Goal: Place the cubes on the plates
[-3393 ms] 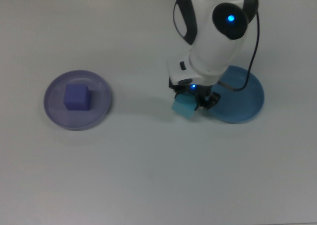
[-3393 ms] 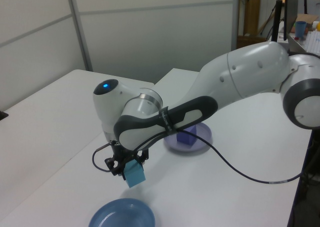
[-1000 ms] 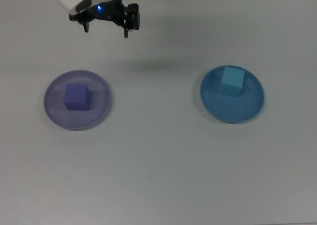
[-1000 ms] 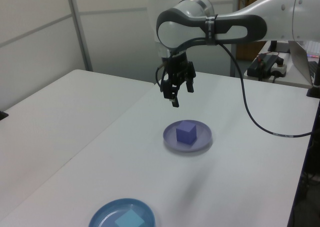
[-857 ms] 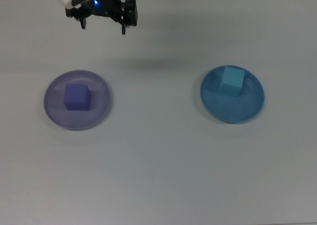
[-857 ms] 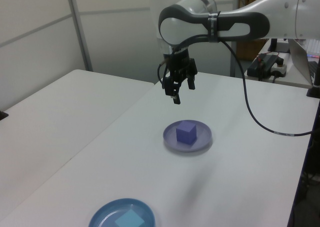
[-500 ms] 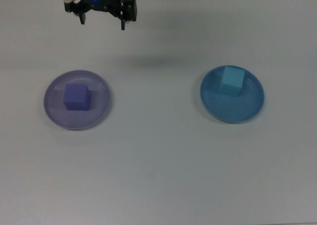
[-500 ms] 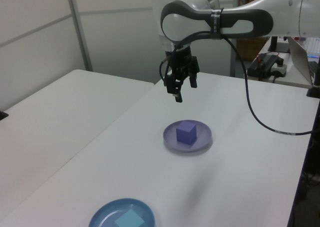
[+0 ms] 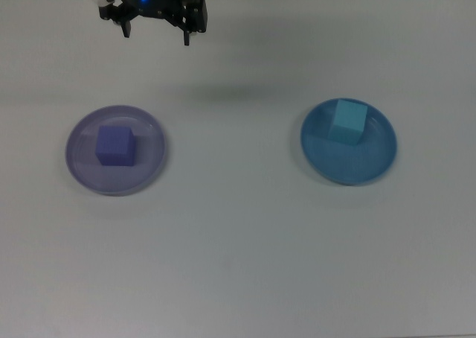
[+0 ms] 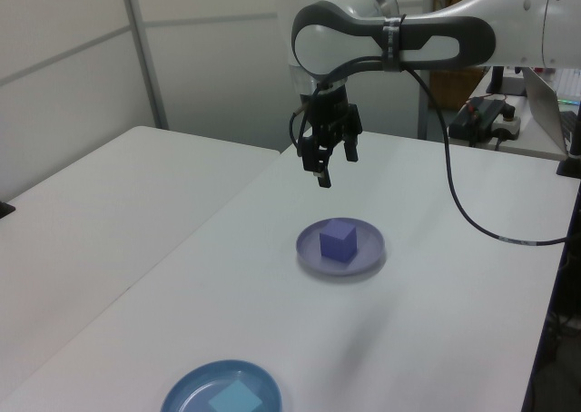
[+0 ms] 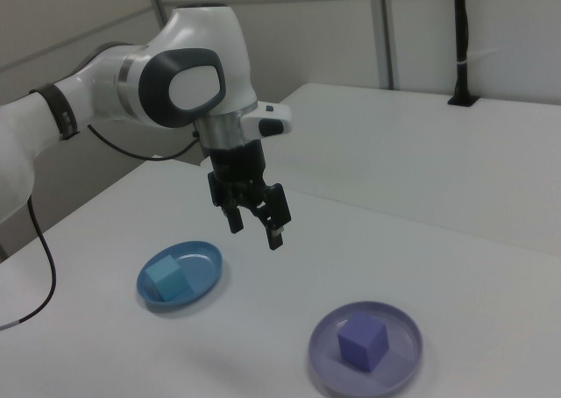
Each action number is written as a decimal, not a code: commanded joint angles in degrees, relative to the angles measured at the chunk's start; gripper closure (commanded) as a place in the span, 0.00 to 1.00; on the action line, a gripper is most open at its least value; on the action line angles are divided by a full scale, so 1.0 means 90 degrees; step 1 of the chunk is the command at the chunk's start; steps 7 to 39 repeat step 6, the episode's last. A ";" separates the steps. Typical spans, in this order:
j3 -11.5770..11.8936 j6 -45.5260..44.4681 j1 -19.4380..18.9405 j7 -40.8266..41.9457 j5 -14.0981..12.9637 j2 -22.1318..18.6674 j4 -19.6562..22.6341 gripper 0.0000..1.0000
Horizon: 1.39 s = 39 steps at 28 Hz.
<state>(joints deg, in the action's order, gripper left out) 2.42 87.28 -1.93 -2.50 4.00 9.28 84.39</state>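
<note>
Hanging high above the bench, the claw is spread wide and empty; the purple cube sits on the lavender plate, the cyan cube on the blue plate; best to retreat clear of both.

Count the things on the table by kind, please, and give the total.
Plates: 2, the lavender plate and the blue plate
Cubes: 2, the purple cube and the cyan cube
Total: 4
</note>
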 commanded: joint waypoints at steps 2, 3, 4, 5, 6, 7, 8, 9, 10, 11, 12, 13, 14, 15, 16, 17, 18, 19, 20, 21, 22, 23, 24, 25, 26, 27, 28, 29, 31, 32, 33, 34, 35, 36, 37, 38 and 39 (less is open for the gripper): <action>0.0132 -0.0049 -0.0107 0.0122 -0.0180 -0.0152 0.0155 0.00; 0.0132 -0.0049 -0.0107 0.0122 -0.0209 -0.0152 0.0155 0.00; 0.0141 -0.0049 -0.0107 0.0122 -0.0239 -0.0152 0.0155 0.00; 0.0142 -0.0049 -0.0107 0.0112 -0.0258 -0.0152 0.0155 0.00; 0.0132 -0.0039 -0.0107 0.0112 -0.0259 -0.0143 0.0155 0.00; 0.0132 -0.0039 -0.0107 0.0112 -0.0259 -0.0143 0.0155 0.00; 0.0132 -0.0039 -0.0107 0.0112 -0.0259 -0.0143 0.0155 0.00; 0.0132 -0.0039 -0.0107 0.0112 -0.0259 -0.0143 0.0155 0.00; 0.0132 -0.0039 -0.0107 0.0112 -0.0259 -0.0143 0.0155 0.00; 0.0132 -0.0039 -0.0107 0.0112 -0.0259 -0.0143 0.0155 0.00; 0.0132 -0.0039 -0.0107 0.0112 -0.0259 -0.0143 0.0155 0.00; 0.0132 -0.0039 -0.0107 0.0112 -0.0259 -0.0143 0.0155 0.00; 0.0132 -0.0039 -0.0107 0.0112 -0.0259 -0.0143 0.0155 0.00; 0.0132 -0.0039 -0.0107 0.0112 -0.0259 -0.0143 0.0155 0.00; 0.0132 -0.0039 -0.0107 0.0112 -0.0259 -0.0143 0.0155 0.00; 0.0132 -0.0039 -0.0107 0.0112 -0.0259 -0.0143 0.0155 0.00; 0.0132 -0.0039 -0.0107 0.0112 -0.0259 -0.0143 0.0155 0.00; 0.0132 -0.0039 -0.0107 0.0112 -0.0259 -0.0143 0.0155 0.00; 0.0132 -0.0039 -0.0107 0.0112 -0.0259 -0.0143 0.0155 0.00; 0.0132 -0.0039 -0.0107 0.0112 -0.0259 -0.0143 0.0155 0.00; 0.0132 -0.0039 -0.0107 0.0112 -0.0259 -0.0143 0.0155 0.00; 0.0132 -0.0039 -0.0107 0.0112 -0.0259 -0.0143 0.0155 0.00; 0.0132 -0.0039 -0.0107 0.0112 -0.0259 -0.0143 0.0155 0.00; 0.0132 -0.0039 -0.0107 0.0112 -0.0259 -0.0143 0.0155 0.00; 0.0132 -0.0039 -0.0107 0.0112 -0.0259 -0.0143 0.0155 0.00; 0.0132 -0.0039 -0.0107 0.0112 -0.0259 -0.0143 0.0155 0.00; 0.0132 -0.0039 -0.0107 0.0112 -0.0259 -0.0143 0.0155 0.00; 0.0132 -0.0039 -0.0107 0.0112 -0.0259 -0.0143 0.0155 0.00; 0.0132 -0.0039 -0.0107 0.0112 -0.0259 -0.0143 0.0155 0.00; 0.0132 -0.0039 -0.0107 0.0112 -0.0259 -0.0143 0.0155 0.00; 0.0132 -0.0039 -0.0107 0.0112 -0.0259 -0.0143 0.0155 0.00; 0.0132 -0.0039 -0.0107 0.0112 -0.0259 -0.0143 0.0155 0.00; 0.0132 -0.0039 -0.0107 0.0112 -0.0259 -0.0143 0.0155 0.00; 0.0132 -0.0039 -0.0107 0.0112 -0.0259 -0.0143 0.0155 0.00; 0.0132 -0.0039 -0.0107 0.0112 -0.0259 -0.0143 0.0155 0.00; 0.0132 -0.0039 -0.0107 0.0112 -0.0259 -0.0143 0.0155 0.00; 0.0132 -0.0039 -0.0107 0.0112 -0.0259 -0.0143 0.0155 0.00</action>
